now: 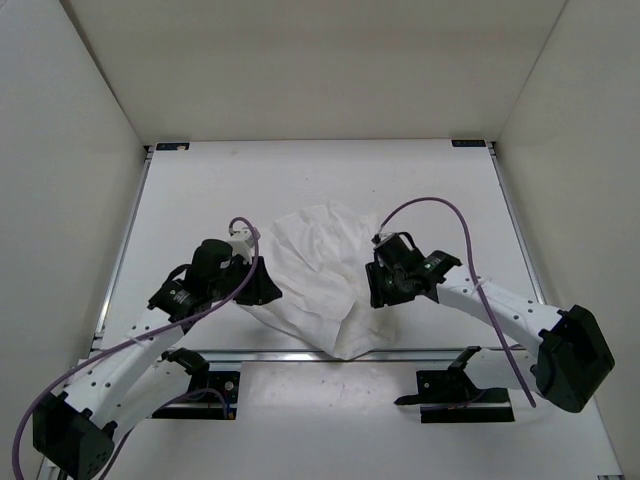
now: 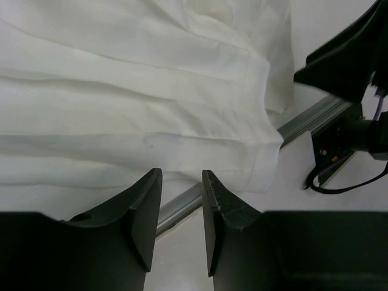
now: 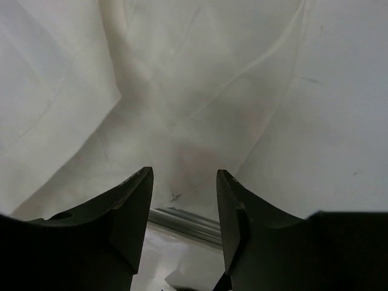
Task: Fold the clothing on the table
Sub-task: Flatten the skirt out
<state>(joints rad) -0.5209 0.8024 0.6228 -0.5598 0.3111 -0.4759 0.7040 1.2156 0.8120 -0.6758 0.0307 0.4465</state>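
The clothing (image 1: 315, 265) is a crumpled white garment lying in the middle of the table (image 1: 330, 175), with its near end reaching the front rail. My left gripper (image 1: 265, 285) sits at its left edge and my right gripper (image 1: 375, 290) at its right edge. In the left wrist view the left gripper (image 2: 182, 173) has its jaws apart with nothing between them, and the clothing (image 2: 133, 91) lies flat just beyond the tips. In the right wrist view the right gripper (image 3: 183, 171) stands open over creased clothing (image 3: 182, 79), gripping none of it.
A metal rail (image 1: 300, 355) runs along the table's near edge, with black arm mounts (image 1: 455, 395) below it. White walls close in the left, right and back. The right arm (image 2: 345, 60) shows in the left wrist view.
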